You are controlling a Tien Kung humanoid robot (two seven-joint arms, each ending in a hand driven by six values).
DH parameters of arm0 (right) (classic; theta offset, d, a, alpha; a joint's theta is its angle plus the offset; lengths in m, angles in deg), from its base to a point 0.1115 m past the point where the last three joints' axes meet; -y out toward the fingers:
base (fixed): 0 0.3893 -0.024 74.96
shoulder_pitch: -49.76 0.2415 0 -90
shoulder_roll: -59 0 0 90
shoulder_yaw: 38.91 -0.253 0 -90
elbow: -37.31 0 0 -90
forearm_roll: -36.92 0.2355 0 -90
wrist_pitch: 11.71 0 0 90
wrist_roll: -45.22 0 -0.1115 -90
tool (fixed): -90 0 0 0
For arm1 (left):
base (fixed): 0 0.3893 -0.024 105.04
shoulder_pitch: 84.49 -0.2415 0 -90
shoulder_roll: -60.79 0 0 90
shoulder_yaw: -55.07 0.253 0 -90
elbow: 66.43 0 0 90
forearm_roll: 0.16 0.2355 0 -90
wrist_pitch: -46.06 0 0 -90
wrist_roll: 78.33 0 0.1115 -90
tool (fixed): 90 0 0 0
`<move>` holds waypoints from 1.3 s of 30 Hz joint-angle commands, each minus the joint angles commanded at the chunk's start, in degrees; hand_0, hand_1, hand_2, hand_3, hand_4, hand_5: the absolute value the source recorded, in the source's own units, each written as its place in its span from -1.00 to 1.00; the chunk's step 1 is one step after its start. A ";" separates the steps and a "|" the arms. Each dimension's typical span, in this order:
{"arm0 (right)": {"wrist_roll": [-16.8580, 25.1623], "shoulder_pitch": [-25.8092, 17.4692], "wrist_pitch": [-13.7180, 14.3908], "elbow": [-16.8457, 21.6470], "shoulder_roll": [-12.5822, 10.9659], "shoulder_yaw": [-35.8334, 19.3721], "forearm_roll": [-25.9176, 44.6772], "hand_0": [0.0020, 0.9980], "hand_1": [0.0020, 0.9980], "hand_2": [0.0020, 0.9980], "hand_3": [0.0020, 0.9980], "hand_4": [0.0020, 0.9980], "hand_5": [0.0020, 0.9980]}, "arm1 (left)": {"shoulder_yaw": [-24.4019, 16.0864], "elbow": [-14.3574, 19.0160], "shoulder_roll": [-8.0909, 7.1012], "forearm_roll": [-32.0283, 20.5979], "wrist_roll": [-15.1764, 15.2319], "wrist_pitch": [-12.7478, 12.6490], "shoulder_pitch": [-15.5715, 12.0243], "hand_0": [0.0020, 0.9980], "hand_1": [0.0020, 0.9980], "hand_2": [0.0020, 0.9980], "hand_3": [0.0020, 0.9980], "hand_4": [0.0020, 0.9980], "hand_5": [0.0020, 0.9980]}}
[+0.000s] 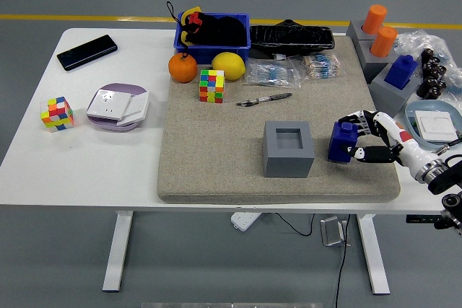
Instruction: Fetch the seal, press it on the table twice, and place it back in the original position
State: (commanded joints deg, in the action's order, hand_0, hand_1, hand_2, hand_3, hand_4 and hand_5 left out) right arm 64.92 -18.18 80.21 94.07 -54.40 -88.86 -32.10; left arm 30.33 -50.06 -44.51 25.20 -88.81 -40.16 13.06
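Fingers [363, 152] of the right hand [375, 138] clasp the blue, blocky seal [340, 142], seemingly pressed on the mat [216, 149].

R hand [372, 142] grips blue seal [341, 141] on mat [216, 156].

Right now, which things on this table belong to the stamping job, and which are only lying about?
Part of the job:
- blue seal, held by the right hand
- beige mat it stands on
- grey block with a square hole

Lying about:
- orange
- lemon
- two colour cubes
- pen
- phone
- blue bin
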 joint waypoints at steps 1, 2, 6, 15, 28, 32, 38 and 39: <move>0.05 -0.06 0.04 -0.05 0.02 0.07 -0.02 0.14 -0.09 -0.08 -0.11 0.46 -1.00 | 0.01 -0.01 0.02 -0.01 0.01 -0.01 0.03 0.48 0.40 0.36 0.49 0.36 -0.39; 0.10 -0.13 0.08 -0.05 0.05 0.08 -0.02 0.14 -0.09 -0.08 -0.11 0.46 -1.00 | 0.05 0.01 0.01 -0.02 0.00 0.01 0.04 0.48 0.40 0.36 0.49 0.36 -0.39; 0.19 -0.21 0.08 -0.02 0.05 0.02 -0.15 0.13 -0.10 -0.08 -0.11 0.46 -1.00 | 0.27 -0.06 0.03 -0.15 -0.04 0.03 0.05 0.48 0.39 0.36 0.49 0.36 -0.39; 0.48 -0.37 0.22 -0.72 0.08 0.33 -0.32 0.12 -0.10 -0.09 -0.12 0.47 -1.00 | 0.23 -0.02 0.06 -0.08 -0.01 0.04 0.10 0.49 0.39 0.37 0.50 0.36 -0.39; -0.56 -0.51 0.11 9.27 -1.44 -4.49 -1.58 0.12 -0.10 -0.09 -0.12 0.48 -1.00 | 0.03 -0.05 -0.02 -0.04 -0.01 0.01 0.18 0.49 0.40 0.37 0.50 0.36 -0.39; -0.92 -0.33 0.17 14.50 -2.13 -6.14 -1.64 0.12 -0.10 -0.09 -0.12 0.48 -1.00 | 0.09 -0.05 -0.05 -0.07 -0.02 0.04 0.25 0.49 0.40 0.37 0.50 0.36 -0.39; -1.72 -0.81 0.02 20.06 -2.58 -6.09 -0.56 0.12 -0.10 -0.09 -0.12 0.48 -1.00 | 0.29 -0.15 -0.01 -0.26 -0.06 0.03 0.17 0.49 0.40 0.37 0.49 0.36 -0.39; -1.78 -0.88 0.00 20.59 -2.59 -5.85 -0.39 0.12 -0.10 -0.09 -0.12 0.48 -1.00 | 0.28 -0.14 0.01 -0.26 -0.07 0.04 0.16 0.49 0.40 0.37 0.49 0.36 -0.39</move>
State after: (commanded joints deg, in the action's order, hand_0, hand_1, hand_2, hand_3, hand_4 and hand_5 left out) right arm 63.14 -19.06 80.21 114.65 -56.98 -94.72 -32.49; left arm 30.62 -50.20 -44.50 24.94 -88.88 -40.12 13.23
